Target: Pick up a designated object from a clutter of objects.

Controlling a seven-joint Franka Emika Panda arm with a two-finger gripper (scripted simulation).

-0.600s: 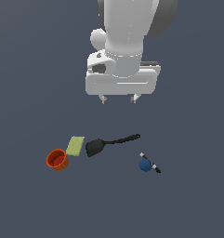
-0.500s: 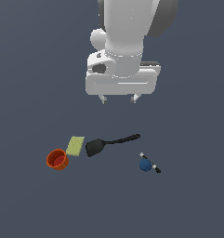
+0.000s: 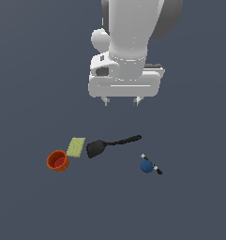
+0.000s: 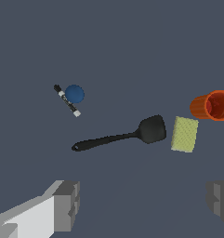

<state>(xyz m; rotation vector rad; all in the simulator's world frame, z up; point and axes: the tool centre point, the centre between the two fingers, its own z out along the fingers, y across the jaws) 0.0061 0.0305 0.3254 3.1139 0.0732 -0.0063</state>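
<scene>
Gripper [image 3: 121,101] was seen high above clutter, jaws spread wide, nothing held.

Black spatula [image 3: 109,144] was lying flat on floor mid-clutter, blade toward sponge, handle toward exterior view's right.

Judged light, rigid, thin, low-profile; smooth handle may slip or pivot if pinched off-centre. Grasp best taken across handle near blade neck.

Yellow-green sponge [image 3: 76,146] was noted just beside blade: collision risk.

Orange-red cup [image 3: 57,161] beyond sponge. Blue ball beside thin black-and-white item [image 3: 147,165] near handle end, apart; handle approach unobstructed.
</scene>
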